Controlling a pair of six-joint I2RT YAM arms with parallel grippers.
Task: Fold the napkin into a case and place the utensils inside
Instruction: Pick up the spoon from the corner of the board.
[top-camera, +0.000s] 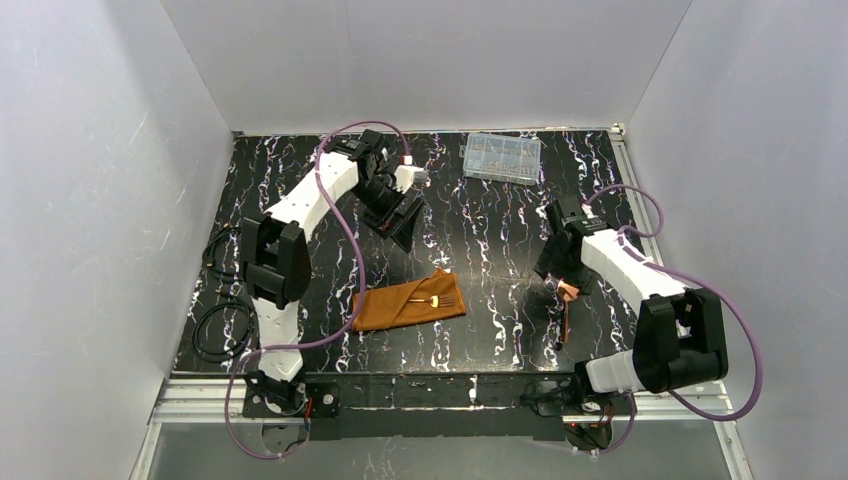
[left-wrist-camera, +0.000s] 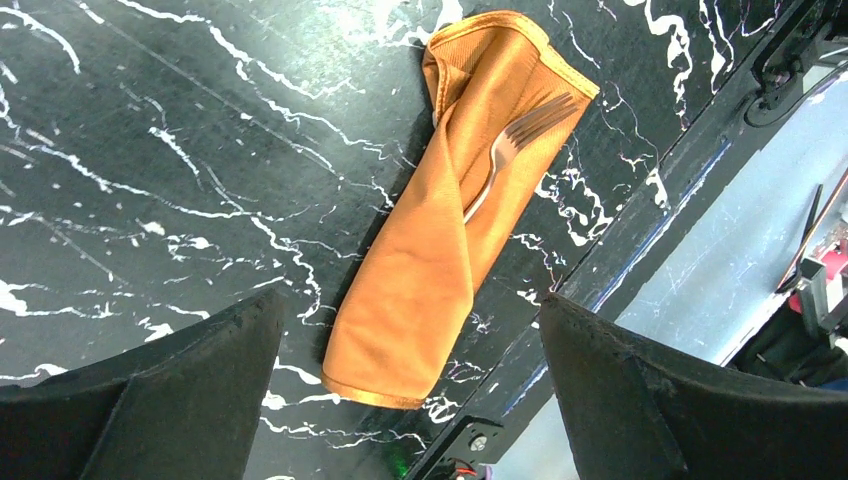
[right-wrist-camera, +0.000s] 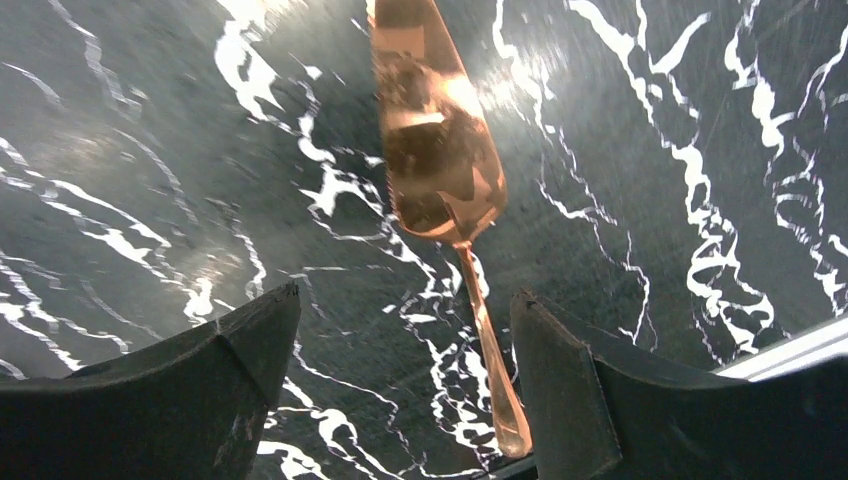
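Cake server lies on the worktop (right-wrist-camera: 150, 150) between the tips of the spread right pincer (right-wrist-camera: 405, 295), likely lined up for a grab, while the left pincer (left-wrist-camera: 410, 298), spread and empty, hangs above the case (left-wrist-camera: 420, 300) with the fork (left-wrist-camera: 520, 130) tucked in, probably leaving room.

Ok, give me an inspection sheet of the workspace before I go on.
Surface: black white-veined marble-pattern table.
Job's things: rust-orange cloth napkin folded into a narrow case; copper-coloured metal fork lies with its handle tucked under a fold, tines showing; second copper-coloured utensil lies bare on the table, a cake server.
Clutter: clear plastic compartment box at the far edge.
Grippers: left gripper open, above the case; right gripper open over the loose utensil.
Cables: purple cables loop off both arms; black cable coiled at the left edge.
Surroundings: white walls; nothing else seen.
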